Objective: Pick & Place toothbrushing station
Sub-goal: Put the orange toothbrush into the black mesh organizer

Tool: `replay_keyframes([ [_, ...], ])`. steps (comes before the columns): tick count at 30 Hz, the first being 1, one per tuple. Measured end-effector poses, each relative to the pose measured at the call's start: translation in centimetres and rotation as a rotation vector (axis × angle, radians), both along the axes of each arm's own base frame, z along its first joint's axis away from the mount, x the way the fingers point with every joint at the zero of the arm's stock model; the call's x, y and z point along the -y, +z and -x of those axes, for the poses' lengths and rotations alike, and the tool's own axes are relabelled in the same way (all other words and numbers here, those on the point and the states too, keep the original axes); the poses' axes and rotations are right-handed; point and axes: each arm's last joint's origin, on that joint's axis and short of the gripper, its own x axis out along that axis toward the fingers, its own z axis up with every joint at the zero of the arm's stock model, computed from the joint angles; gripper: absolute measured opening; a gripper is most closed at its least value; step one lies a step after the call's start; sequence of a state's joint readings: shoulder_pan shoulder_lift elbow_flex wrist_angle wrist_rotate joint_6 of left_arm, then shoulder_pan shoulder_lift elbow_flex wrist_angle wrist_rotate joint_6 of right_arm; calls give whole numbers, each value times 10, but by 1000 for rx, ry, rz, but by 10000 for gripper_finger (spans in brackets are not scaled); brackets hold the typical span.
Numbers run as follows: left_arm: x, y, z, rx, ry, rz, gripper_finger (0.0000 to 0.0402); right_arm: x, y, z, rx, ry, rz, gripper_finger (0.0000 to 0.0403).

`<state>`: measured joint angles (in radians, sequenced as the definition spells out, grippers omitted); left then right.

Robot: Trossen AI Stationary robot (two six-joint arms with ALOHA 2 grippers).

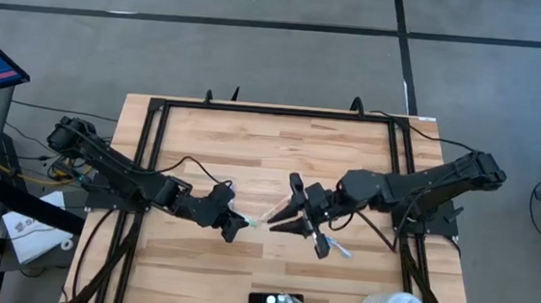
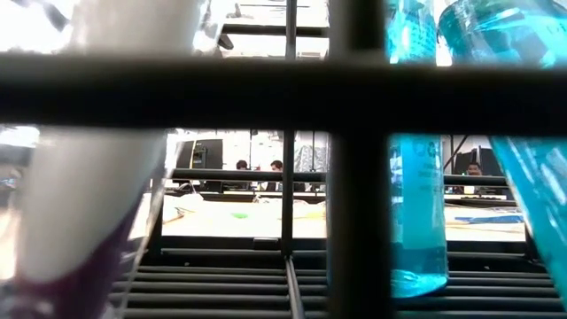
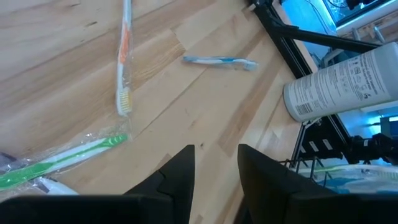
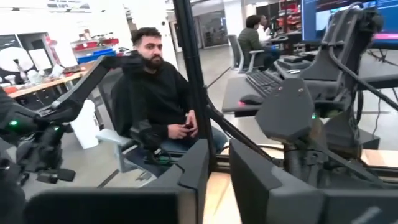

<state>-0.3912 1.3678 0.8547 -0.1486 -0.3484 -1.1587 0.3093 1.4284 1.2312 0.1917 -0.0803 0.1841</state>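
Right gripper (image 4: 214, 186): two dark fingers, narrow gap between them. Beyond the jaws, a black upright frame post (image 4: 189, 68). Past it, a seated person in black (image 4: 158, 99). To one side, the other dark arm (image 4: 74, 93); opposite, a desk with keyboard (image 4: 264, 81).

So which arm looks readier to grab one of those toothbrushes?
Left. The left gripper is open and angled downward, with the green toothbrush lying close in front of it. The right gripper points level rather than down, so it would need to turn first.
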Motion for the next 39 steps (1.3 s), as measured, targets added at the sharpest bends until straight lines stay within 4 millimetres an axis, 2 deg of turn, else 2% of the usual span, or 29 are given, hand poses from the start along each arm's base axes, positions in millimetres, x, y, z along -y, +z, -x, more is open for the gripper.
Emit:
replay_keyframes([
  [5, 0, 0, 0, 1, 4, -4, 117, -3, -1, 1, -18, 8, -21, 6],
  [10, -1, 0, 0, 13, 39, -28, 117, 9, -1, 7, -60, -17, -28, 2],
  [16, -10, 4, -6, 62, 91, -22, 117, 44, -11, 42, -24, -83, -25, 0],
  [20, -24, 7, -12, 101, 165, 16, 117, 68, -23, 72, 37, -133, -54, 0],
  [25, -44, 11, -20, 146, 215, 107, 117, 81, -46, 93, 127, -175, -112, 0],
  [31, -57, 14, -25, 155, 165, 173, 117, 71, -72, 87, 113, -171, -161, 0],
  [39, -59, 13, -25, 138, 95, 50, 117, 69, -93, 61, -93, -164, -271, 0],
])
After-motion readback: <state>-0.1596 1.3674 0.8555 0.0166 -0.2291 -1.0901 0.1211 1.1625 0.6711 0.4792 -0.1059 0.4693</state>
